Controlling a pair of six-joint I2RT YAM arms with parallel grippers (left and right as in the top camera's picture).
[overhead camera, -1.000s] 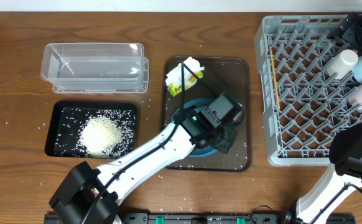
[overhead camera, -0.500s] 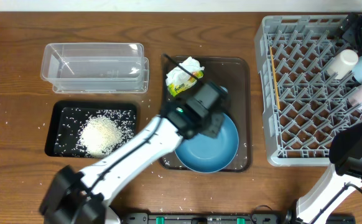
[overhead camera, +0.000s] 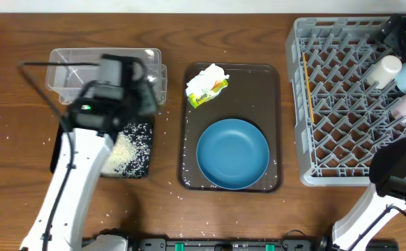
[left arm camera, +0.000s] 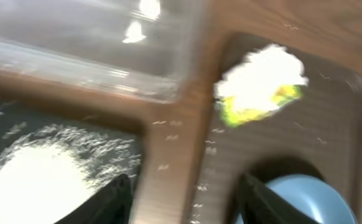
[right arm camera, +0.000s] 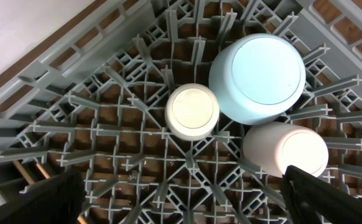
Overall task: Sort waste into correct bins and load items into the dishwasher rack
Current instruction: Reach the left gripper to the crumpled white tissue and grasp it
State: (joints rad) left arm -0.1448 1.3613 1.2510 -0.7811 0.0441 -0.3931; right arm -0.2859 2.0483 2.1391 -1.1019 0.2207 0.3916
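Left arm (overhead camera: 77, 174) is motion-blurred, wrist over the seam between clear tub (overhead camera: 63, 77) and black tray (overhead camera: 147, 167). Left fingers (left arm camera: 116, 198) apart, nothing between them. Rice (left arm camera: 32, 180) heaped in the black tray, stray grains on the table (overhead camera: 14, 42). Napkin (overhead camera: 206, 73) and yellow-green wrapper (overhead camera: 215, 88) lie together at the far end of the brown tray (overhead camera: 274, 84). Dark blue bowl (overhead camera: 232, 153) upright at its near end. Right fingers (right arm camera: 47, 199) wide apart, empty, above the rack (overhead camera: 297, 42). In the rack: pale blue bowl (right arm camera: 257, 78) upside down, white cup (right arm camera: 192, 112) and pink cup (right arm camera: 285, 151) just beside it, two chopsticks (overhead camera: 306, 87) along the left wall.
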